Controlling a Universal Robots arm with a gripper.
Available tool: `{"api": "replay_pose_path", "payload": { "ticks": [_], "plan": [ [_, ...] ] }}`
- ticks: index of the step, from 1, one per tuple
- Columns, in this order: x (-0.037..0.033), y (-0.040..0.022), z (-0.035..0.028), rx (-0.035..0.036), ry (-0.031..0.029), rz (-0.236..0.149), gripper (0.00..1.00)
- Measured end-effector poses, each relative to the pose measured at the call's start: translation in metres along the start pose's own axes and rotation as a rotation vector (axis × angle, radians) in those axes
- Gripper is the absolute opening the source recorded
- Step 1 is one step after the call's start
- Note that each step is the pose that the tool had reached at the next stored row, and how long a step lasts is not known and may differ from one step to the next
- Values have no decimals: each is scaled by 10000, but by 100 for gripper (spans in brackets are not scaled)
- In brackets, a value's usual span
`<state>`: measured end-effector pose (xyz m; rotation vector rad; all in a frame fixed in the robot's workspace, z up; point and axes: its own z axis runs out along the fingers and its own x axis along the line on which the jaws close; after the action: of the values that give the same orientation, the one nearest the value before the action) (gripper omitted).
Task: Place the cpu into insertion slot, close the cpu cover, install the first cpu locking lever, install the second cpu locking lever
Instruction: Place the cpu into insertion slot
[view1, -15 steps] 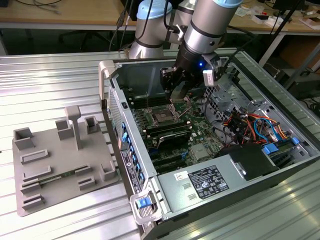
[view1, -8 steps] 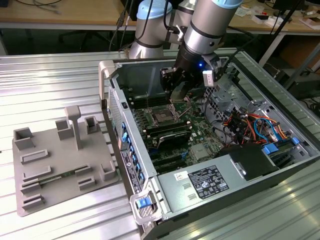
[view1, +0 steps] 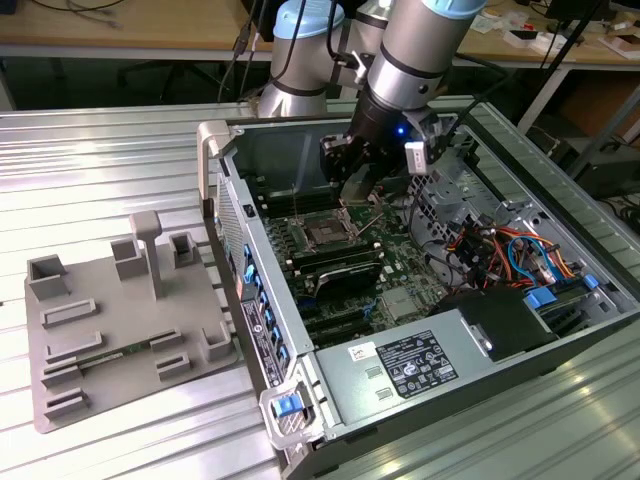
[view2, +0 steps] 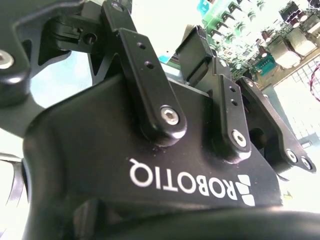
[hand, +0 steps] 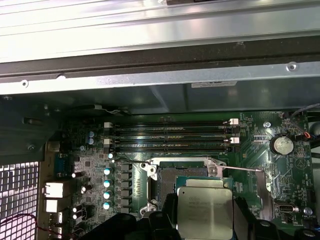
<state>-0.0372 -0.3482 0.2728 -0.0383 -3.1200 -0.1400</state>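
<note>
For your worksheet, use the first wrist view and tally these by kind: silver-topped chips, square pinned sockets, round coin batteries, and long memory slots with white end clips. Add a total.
cpu: 1
insertion slot: 1
coin battery: 1
white-clipped memory slots: 2
Total: 5

A: Grey metal computer case (view1: 225, 190)?
B: On the ribbed metal bench (view1: 100, 150); grey plastic fixture tray (view1: 100, 320) to the exterior view's left; inside, square dark insertion slot (hand: 170, 177) between black memory slots (hand: 170, 137) and silver-topped cpu (hand: 205, 212).

Silver cpu (hand: 205, 212) over dark open insertion slot (hand: 168, 182)
</note>
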Motion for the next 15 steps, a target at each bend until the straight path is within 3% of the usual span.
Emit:
{"api": "replay_pose_path", "payload": {
  "ticks": [13, 15],
  "plan": [
    [-1, -4, 42, 0, 0, 0, 55],
    [-2, -7, 81, 0, 0, 0, 55]
  ]
}}
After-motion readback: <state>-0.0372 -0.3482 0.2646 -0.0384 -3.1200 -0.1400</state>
